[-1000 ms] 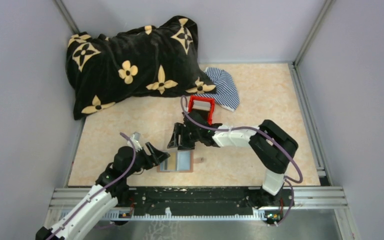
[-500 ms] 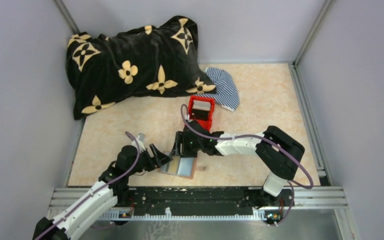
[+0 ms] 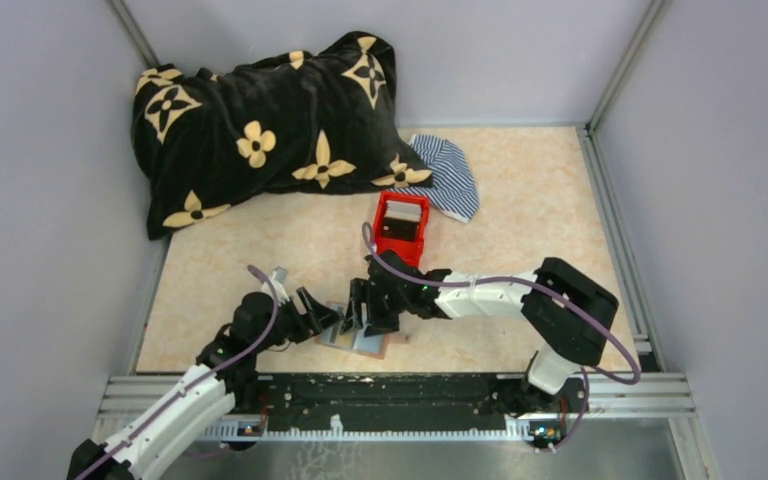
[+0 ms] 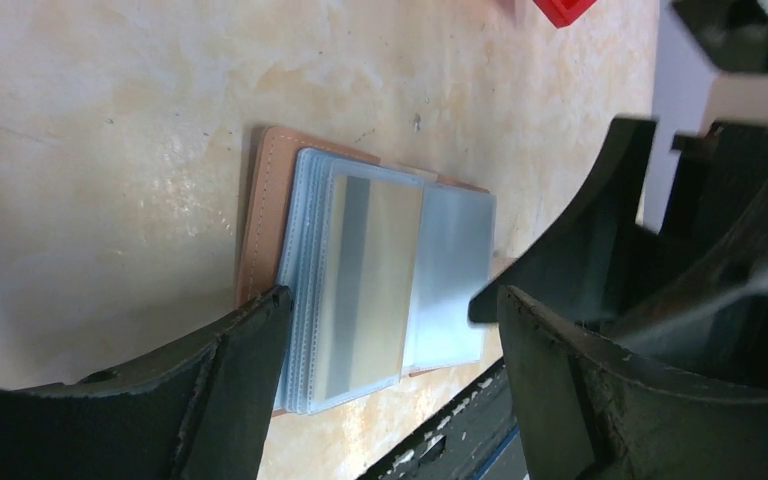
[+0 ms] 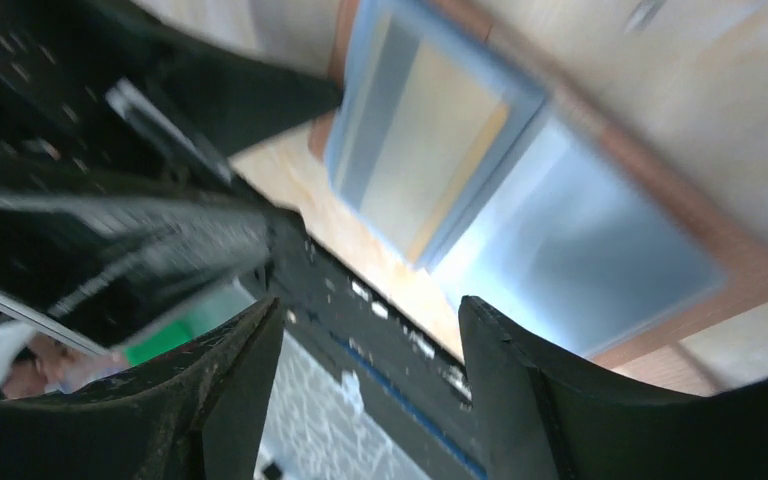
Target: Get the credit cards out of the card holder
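The card holder [image 4: 260, 200] lies open on the table near the front edge, brown leather with clear sleeves. A grey and tan credit card [image 4: 365, 270] sits in the top sleeve, and a light blue one [image 4: 450, 280] lies beside it. My left gripper [image 4: 392, 300] is partly closed on the holder's left half, holding it between its fingers. My right gripper [image 5: 370, 310] is open over the holder's near edge, empty; the card holder [image 5: 740, 280] and the sleeved credit card [image 5: 430, 170] lie beyond it. In the top view both grippers, left [image 3: 328, 315] and right [image 3: 362, 318], crowd over the card holder [image 3: 372, 343].
A red open-top box [image 3: 400, 228] stands just behind the right gripper. A black flowered pillow [image 3: 260, 120] and a striped cloth [image 3: 450, 175] lie at the back. The metal front rail [image 3: 400, 385] runs close below the holder.
My right gripper has come toward the front edge, from behind the holder to over it, and opened a little wider. The holder has turned slightly. The left gripper has barely moved.
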